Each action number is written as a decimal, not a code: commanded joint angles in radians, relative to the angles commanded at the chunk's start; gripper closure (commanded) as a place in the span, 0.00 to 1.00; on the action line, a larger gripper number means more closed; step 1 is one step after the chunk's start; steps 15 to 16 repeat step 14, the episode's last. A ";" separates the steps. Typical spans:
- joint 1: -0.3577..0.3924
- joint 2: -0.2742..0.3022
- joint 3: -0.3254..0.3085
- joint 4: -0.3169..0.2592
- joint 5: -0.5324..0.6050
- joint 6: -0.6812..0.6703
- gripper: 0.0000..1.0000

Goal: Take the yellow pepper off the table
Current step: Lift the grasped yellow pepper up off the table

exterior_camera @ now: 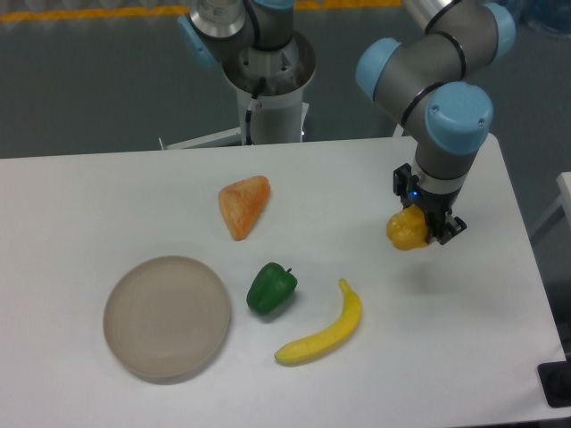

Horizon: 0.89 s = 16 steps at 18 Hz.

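The yellow pepper [406,231] is small, lumpy and yellow-orange. It sits between the fingers of my gripper [421,230] at the right side of the white table [107,196]. The gripper is shut on the pepper and holds it well above the tabletop; a faint shadow lies below it. The arm's wrist hangs straight over the pepper and hides its right side.
An orange wedge-shaped piece [243,204] lies at the table's centre back. A green pepper [270,288] sits in the middle, a yellow banana [322,328] in front of it, and a round grey-brown plate [167,316] at the front left. The table's right edge is close to the gripper.
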State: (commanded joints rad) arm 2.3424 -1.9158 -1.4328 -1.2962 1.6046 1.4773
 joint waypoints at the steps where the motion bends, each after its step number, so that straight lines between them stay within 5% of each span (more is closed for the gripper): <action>1: -0.002 -0.008 0.002 0.003 0.000 0.000 0.66; 16: -0.014 -0.032 0.045 -0.006 -0.048 0.026 0.66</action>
